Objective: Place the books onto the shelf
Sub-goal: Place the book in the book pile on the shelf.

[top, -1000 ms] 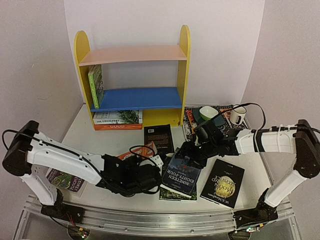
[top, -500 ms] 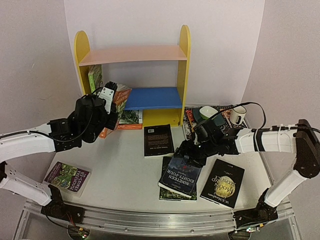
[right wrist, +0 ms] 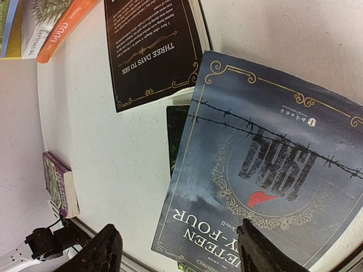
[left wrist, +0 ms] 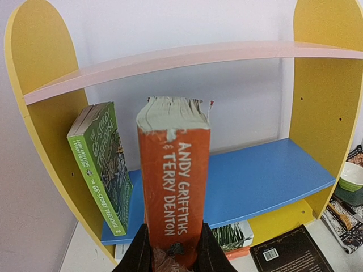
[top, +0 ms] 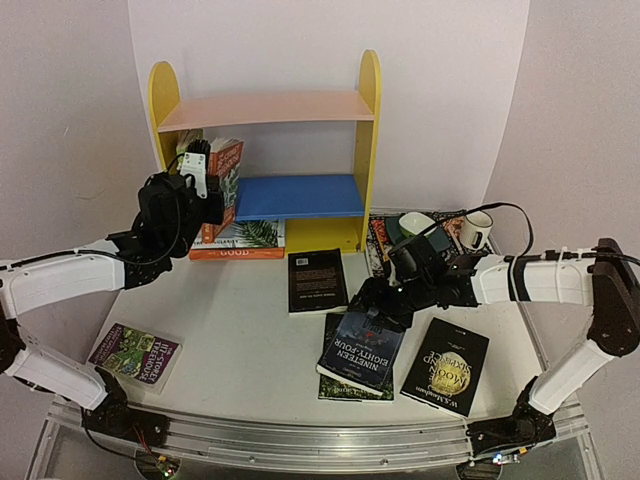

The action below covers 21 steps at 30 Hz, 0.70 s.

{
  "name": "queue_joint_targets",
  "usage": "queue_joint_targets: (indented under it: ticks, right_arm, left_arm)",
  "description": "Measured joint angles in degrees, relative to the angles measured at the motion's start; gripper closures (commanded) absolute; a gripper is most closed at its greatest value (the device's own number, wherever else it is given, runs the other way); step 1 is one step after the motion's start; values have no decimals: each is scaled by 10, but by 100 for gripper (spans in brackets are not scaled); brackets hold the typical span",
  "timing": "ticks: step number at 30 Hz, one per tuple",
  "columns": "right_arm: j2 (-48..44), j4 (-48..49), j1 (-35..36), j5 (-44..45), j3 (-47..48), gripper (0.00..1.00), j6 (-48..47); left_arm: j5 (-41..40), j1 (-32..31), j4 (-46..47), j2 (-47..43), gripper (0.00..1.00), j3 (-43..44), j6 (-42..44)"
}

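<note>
**At shelf's left end: orange book pinched upright, not confirmed seated**

Left gripper (left wrist: 173, 252) is pinching the orange book (left wrist: 173, 187) by its lower end. Both fingers (left wrist: 140, 252) press the covers, and the spine faces the wrist cam. Book is upright, page edges on top.

- It sits at the left part of the blue middle board (left wrist: 266, 175) of the shelf (top: 368, 120), under the pink top board (left wrist: 187, 56).
- Green book (left wrist: 105, 164) is on that board just to its left, leaning against the yellow side panel. There's a small gap between the two.
- Can't tell whether the orange book's bottom edge rests on the board or hangs in front of it.

Right gripper (right wrist: 178, 252) is spread wide, low over the grey-blue "Nineteen Eighty-Four" book (right wrist: 272, 164), fingers either side of its near edge. Contact can't be judged.

- That book lies flat on the table (top: 250, 340), partly over a dark green book (top: 345, 390).

Other books:
- White palm-leaf book (top: 245, 233) is stacked on an orange one (top: 235, 253), flat at the shelf's bottom.
- Black book (top: 316, 280) is flat in front of the shelf.
- Black moon-cover book (top: 445, 365) is near the right arm.
- Purple floral book (top: 135, 352) is at near left, well apart from the rest.

Right of the shelf, the patterned mat (top: 385, 240) carries a green bowl (top: 417, 225), with a mug (top: 476, 230) at its right end.
</note>
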Motion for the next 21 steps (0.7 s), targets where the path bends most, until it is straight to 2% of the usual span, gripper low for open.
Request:
queue_joint_targets:
  ticks: [15,21]
  right_arm:
    - [0,-10,-9,-8,6,30,-4]
    - [0,-21,-10,-13,26,30,-9]
  left_arm:
    - [95,107,99,109,100,15,-27]
    - [117,140,137,165,100,58,-35]
